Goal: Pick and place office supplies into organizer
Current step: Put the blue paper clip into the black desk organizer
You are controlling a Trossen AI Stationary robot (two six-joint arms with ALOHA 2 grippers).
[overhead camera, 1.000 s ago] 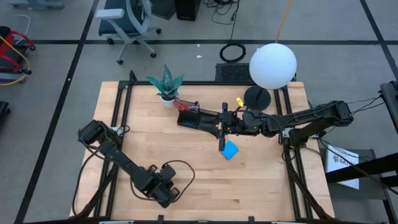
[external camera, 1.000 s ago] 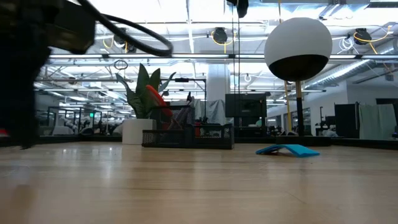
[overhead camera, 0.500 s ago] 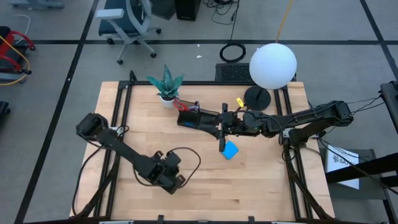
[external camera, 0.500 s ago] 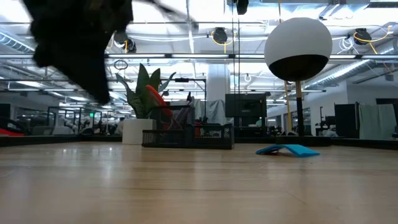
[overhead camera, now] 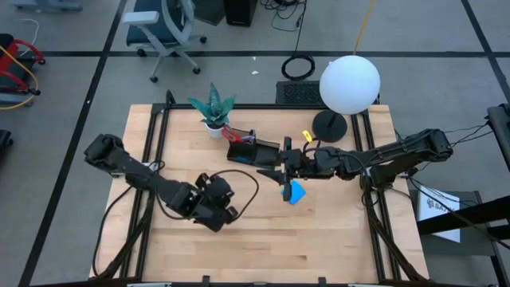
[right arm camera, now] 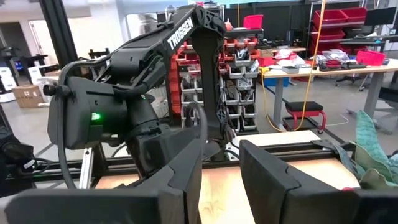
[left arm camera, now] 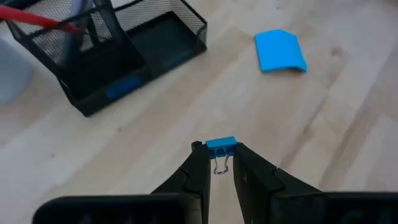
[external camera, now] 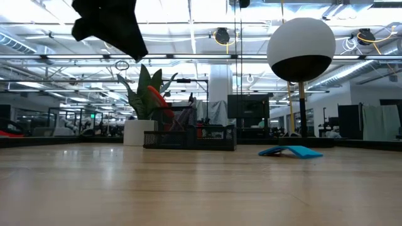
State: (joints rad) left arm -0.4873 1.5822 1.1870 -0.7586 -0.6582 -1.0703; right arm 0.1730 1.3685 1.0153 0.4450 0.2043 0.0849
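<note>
**Binder clip in the air, notepad waiting on the table**

The left gripper (left arm camera: 217,163) is pinching a small blue binder clip (left arm camera: 220,145) between its fingertips, the jaws standing narrow on the clip's body with the wire handles hanging between them. In the high view this gripper (overhead camera: 225,209) is hanging over the middle of the table, well short of the organizer (overhead camera: 253,150), which is sitting toward the far side just right of the potted plant (overhead camera: 212,108).

The organizer is already holding part of the set: red scissors handles (external camera: 157,98) are sticking up from its taller back section, and a blue item (left arm camera: 122,88) is showing through the mesh of a lower compartment, though what it is cannot be told.

The blue notepad (overhead camera: 296,192) is lying bent on the wood, near the organizer's right end and not yet picked up. The right gripper (overhead camera: 286,174) is hovering high above the table with its jaws partly apart and nothing between them.

Judging from this, the job looks well past halfway: the clip needs carrying over and dropping into a compartment, and the notepad is left to place.
</note>
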